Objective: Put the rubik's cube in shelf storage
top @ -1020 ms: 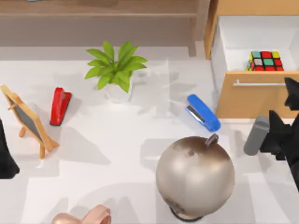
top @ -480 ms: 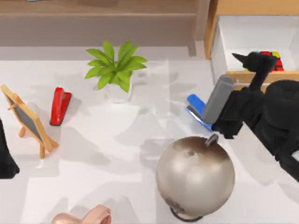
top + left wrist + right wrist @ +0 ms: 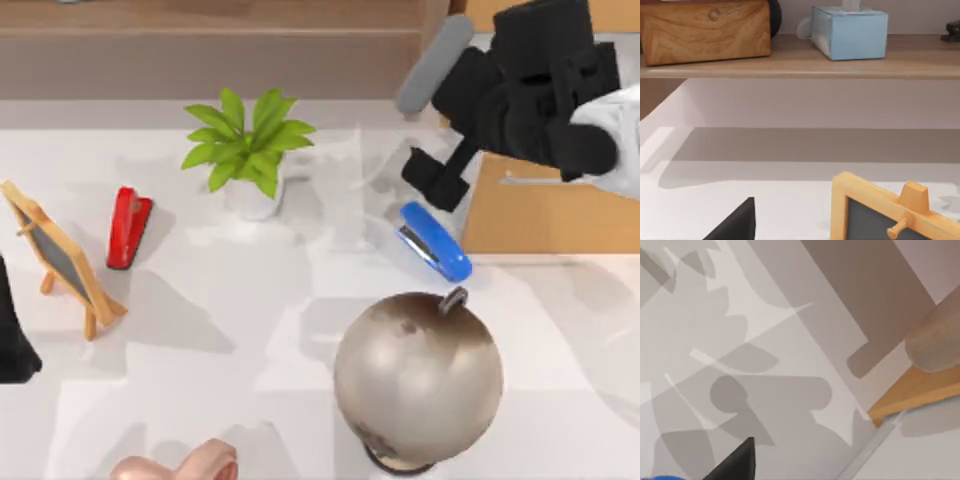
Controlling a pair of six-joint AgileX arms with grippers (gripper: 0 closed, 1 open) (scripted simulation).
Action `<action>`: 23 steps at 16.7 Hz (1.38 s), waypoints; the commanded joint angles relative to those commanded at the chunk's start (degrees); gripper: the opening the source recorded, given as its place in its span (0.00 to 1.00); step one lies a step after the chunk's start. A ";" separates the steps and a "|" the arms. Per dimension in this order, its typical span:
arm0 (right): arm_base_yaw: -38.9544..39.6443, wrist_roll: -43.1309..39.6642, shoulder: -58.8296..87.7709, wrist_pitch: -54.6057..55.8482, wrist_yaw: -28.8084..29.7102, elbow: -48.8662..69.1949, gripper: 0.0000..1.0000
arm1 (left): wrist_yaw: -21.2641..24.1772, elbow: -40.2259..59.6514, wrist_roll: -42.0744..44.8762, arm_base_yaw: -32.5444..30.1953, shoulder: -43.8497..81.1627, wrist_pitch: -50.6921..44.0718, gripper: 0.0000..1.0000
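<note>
The rubik's cube is hidden; my right arm covers the open drawer of the light-orange cabinet (image 3: 520, 215) where it lay. My right gripper (image 3: 440, 178) hangs open above the table between the cabinet's left side and the blue stapler (image 3: 435, 240), with nothing between its fingers. One dark fingertip (image 3: 737, 462) shows over the white table in the right wrist view. The shelf storage (image 3: 200, 45) runs along the back edge, its board (image 3: 790, 65) carrying a wooden box and a blue tissue box. My left gripper (image 3: 10, 345) stays parked at the left edge.
A large globe (image 3: 418, 378) stands front centre. A potted plant (image 3: 250, 145), a red stapler (image 3: 128, 227) and a small chalkboard easel (image 3: 60, 258) occupy the left half. A pink object (image 3: 180, 465) lies at the front edge.
My right arm swung from the table's right edge up over the open drawer, then back and left; it now hides the cube. The left arm has not moved.
</note>
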 joint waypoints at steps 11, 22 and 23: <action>-12.93 34.73 22.18 -65.71 -3.04 53.91 1.00 | 0.00 0.00 0.00 0.00 0.00 0.00 1.00; -17.69 46.98 36.30 -85.28 -2.91 74.50 1.00 | 0.00 0.00 0.00 0.00 0.00 0.00 1.00; -17.69 46.98 36.30 -85.28 -2.91 74.50 1.00 | 0.00 0.00 0.00 0.00 0.00 0.00 1.00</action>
